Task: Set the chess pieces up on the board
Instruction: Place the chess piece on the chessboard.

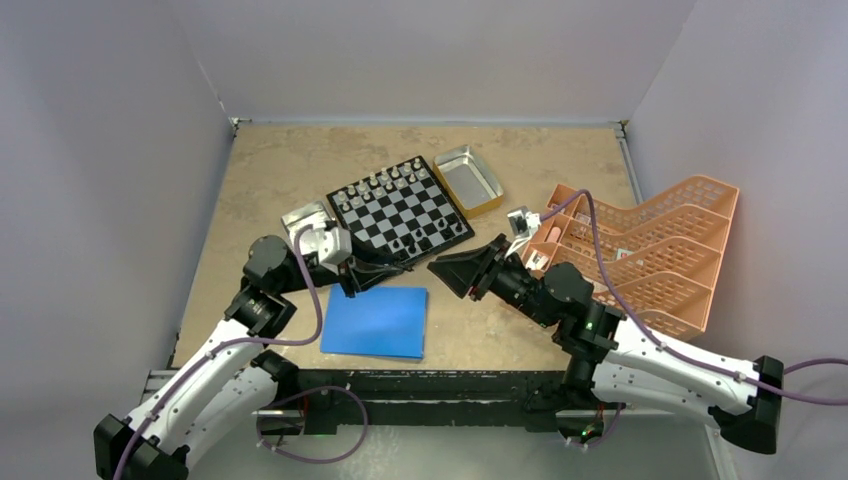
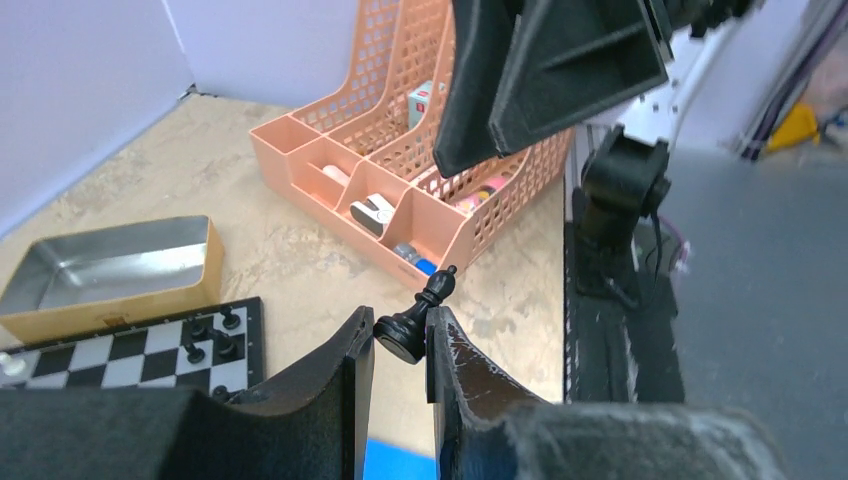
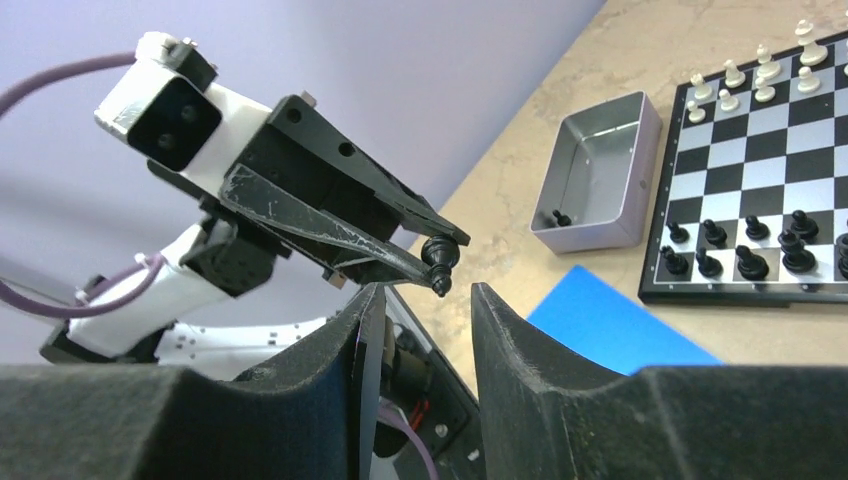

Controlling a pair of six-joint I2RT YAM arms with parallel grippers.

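My left gripper [image 1: 408, 266] is shut on a black chess piece [image 2: 417, 316], held tilted at its base between the fingertips, above the table between the board [image 1: 400, 208] and the blue sheet [image 1: 378, 320]. The same piece shows in the right wrist view [image 3: 440, 263]. My right gripper [image 1: 438, 270] is open and empty; it faces the left gripper, its tips [image 3: 425, 300] just short of the piece. White pieces [image 1: 385, 182] stand on the board's far rows and black pieces [image 1: 420, 238] on its near rows.
A silver tray [image 3: 595, 175] left of the board holds one small black piece [image 3: 562, 217]. A gold-sided metal tray [image 1: 468, 178] stands right of the board. An orange mesh organiser [image 1: 650, 250] fills the right side.
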